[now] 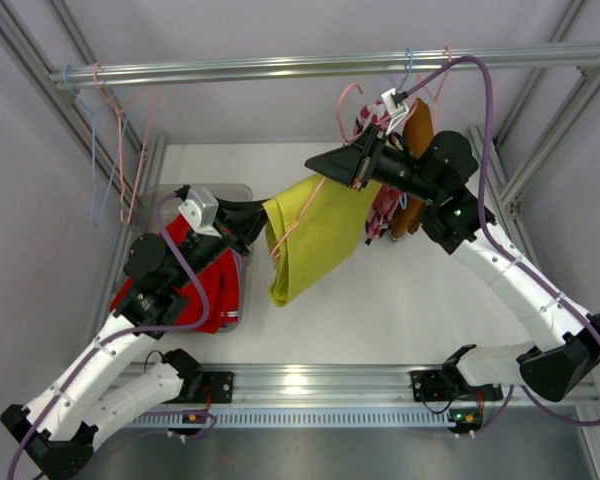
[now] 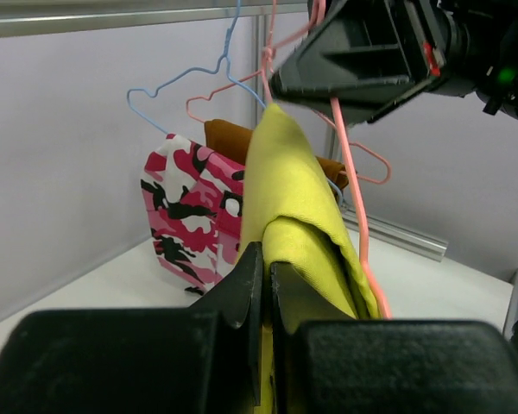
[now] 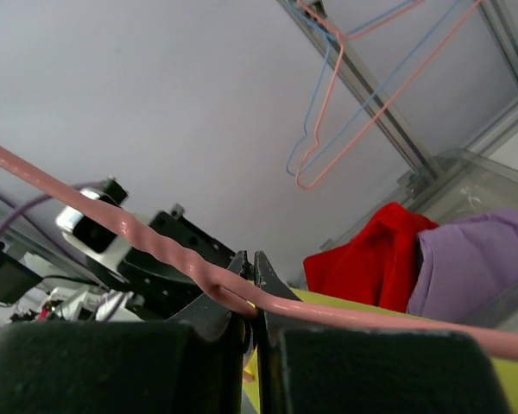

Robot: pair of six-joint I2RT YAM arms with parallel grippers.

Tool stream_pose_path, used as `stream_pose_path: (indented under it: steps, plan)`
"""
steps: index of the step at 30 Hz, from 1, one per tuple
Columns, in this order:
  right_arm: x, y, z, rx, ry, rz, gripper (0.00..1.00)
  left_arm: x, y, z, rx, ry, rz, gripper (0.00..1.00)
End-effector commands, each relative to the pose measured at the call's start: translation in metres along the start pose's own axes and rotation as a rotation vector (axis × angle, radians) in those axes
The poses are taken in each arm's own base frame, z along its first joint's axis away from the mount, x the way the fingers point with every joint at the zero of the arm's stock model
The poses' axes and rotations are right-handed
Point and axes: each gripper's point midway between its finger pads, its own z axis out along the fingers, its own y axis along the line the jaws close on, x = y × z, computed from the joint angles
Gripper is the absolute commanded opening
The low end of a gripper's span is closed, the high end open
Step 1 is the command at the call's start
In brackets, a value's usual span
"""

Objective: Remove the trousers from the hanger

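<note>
**Top external.** Clear bin [image 1: 228, 189] at the left of the worktop [image 1: 430, 300]: holds the red trousers [image 1: 212, 292], largely covered by the left arm. Yellow-green trousers [image 1: 315, 235]: in the air, draped on a pink hanger [image 1: 298, 222], spanning from the left pincer [image 1: 264, 226] to the right pincer [image 1: 363, 172]. White worktop shows beneath and to the right of them.

**Left wrist.** Left pincer: clamped on a fold of the yellow-green cloth. Behind hang a camouflage garment [image 2: 190, 216] and a brown garment [image 2: 229, 136], partly hidden.

**Right wrist.** Right pincer: clamped on the hanger wire. Lilac trousers [image 3: 475, 259]: touching the red pair in the bin, cut off at the frame edge.
</note>
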Motion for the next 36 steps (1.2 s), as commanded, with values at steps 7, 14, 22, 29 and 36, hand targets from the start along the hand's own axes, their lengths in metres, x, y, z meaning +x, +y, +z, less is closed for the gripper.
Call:
stream_pose_path:
  steps: [7, 14, 22, 29, 36]
  plan:
    - [0.020, 0.016, 0.002, -0.123, 0.032, -0.096, 0.00, -0.132, 0.001, -0.011, -0.057, -0.304, 0.148, 0.00]
    - [0.037, 0.011, 0.010, -0.135, 0.055, -0.077, 0.00, -0.191, 0.010, -0.021, -0.137, -0.399, 0.267, 0.00]
    - [0.058, 0.006, 0.014, -0.134, 0.085, -0.053, 0.00, -0.255, 0.013, -0.033, -0.209, -0.482, 0.420, 0.00]
    - [0.074, -0.004, 0.022, -0.124, 0.124, -0.039, 0.00, -0.302, 0.016, -0.042, -0.285, -0.535, 0.548, 0.00]
    - [0.081, -0.002, 0.024, -0.135, 0.141, -0.044, 0.00, -0.347, 0.024, -0.065, -0.436, -0.561, 0.756, 0.00]
